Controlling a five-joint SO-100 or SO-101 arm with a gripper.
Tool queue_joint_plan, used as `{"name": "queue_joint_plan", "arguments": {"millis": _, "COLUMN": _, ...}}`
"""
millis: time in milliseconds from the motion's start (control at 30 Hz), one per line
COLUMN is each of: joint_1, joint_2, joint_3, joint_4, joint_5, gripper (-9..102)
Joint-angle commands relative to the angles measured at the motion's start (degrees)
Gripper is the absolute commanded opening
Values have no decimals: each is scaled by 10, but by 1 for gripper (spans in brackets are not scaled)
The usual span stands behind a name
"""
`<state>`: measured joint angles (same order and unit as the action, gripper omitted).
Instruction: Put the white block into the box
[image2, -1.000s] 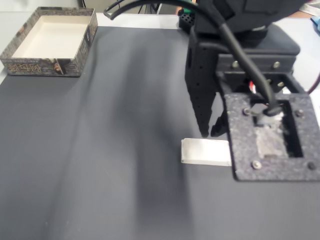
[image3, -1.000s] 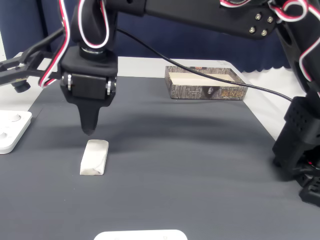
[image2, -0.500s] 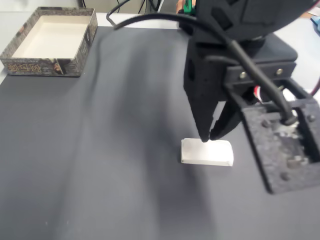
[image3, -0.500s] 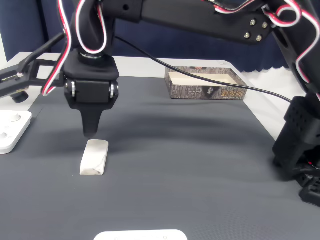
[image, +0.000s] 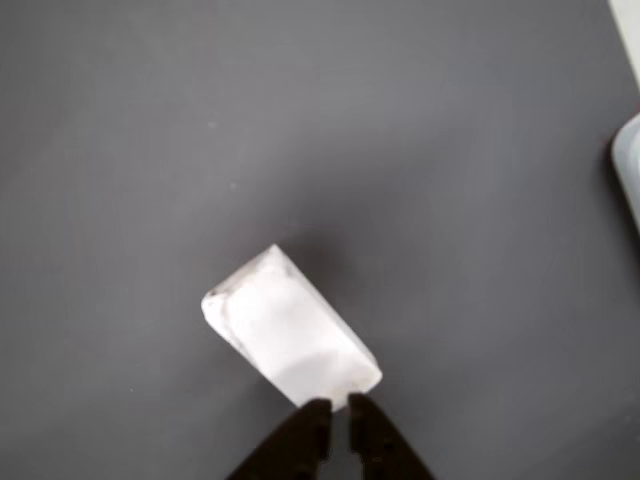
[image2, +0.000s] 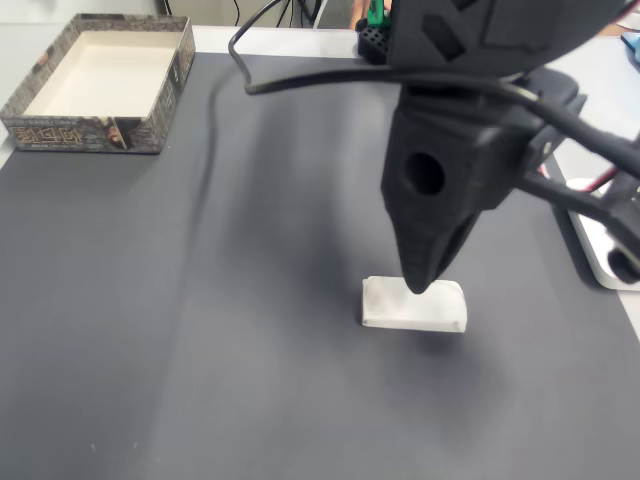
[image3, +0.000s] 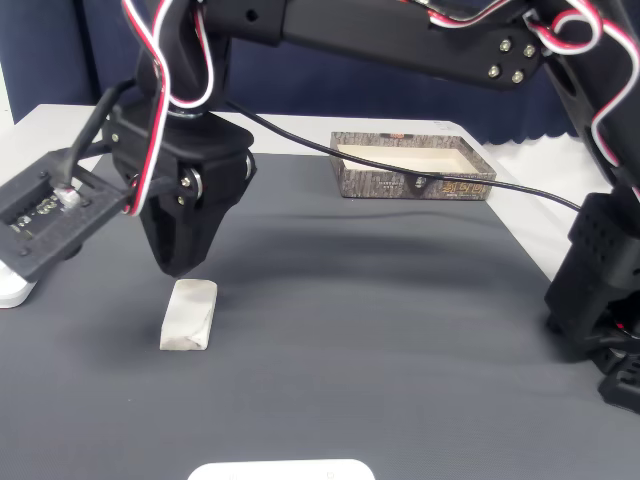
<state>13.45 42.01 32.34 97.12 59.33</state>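
gripper poised over one end of the white block, fingertips nearly pressed together, nothing pinched | block flat on the dark mat, the box well apart | risk: descending unspread, block likely shoved, not straddled

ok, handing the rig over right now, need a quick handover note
Gripper: jaws nearly together, holding nothing, tips just over one end of the white block.
White block: flat on the dark mat, untouched, far from the box.
Box: at the mat's far corner, nothing inside in both fixed views.
Done: approach to the block.
Left: open jaws, grasp, carry, drop in box.
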Motion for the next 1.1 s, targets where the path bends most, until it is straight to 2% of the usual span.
{"name": "queue_joint_plan", "arguments": {"millis": 0, "joint_1": 11, "joint_2": 34, "joint_3": -22, "joint_4": 1, "joint_5": 10, "gripper": -2}}
{"name": "queue_joint_plan", "arguments": {"millis": 467, "joint_1": 19, "joint_2": 42, "joint_3": -19, "joint_4": 0, "joint_5": 120, "gripper": -1}}
{"name": "queue_joint_plan", "arguments": {"millis": 833, "joint_1": 25, "joint_2": 41, "joint_3": -23, "joint_4": 0, "joint_5": 306, "gripper": -1}}
{"name": "queue_joint_plan", "arguments": {"millis": 1067, "joint_1": 27, "joint_2": 44, "joint_3": -21, "joint_4": 0, "joint_5": 335, "gripper": -1}}
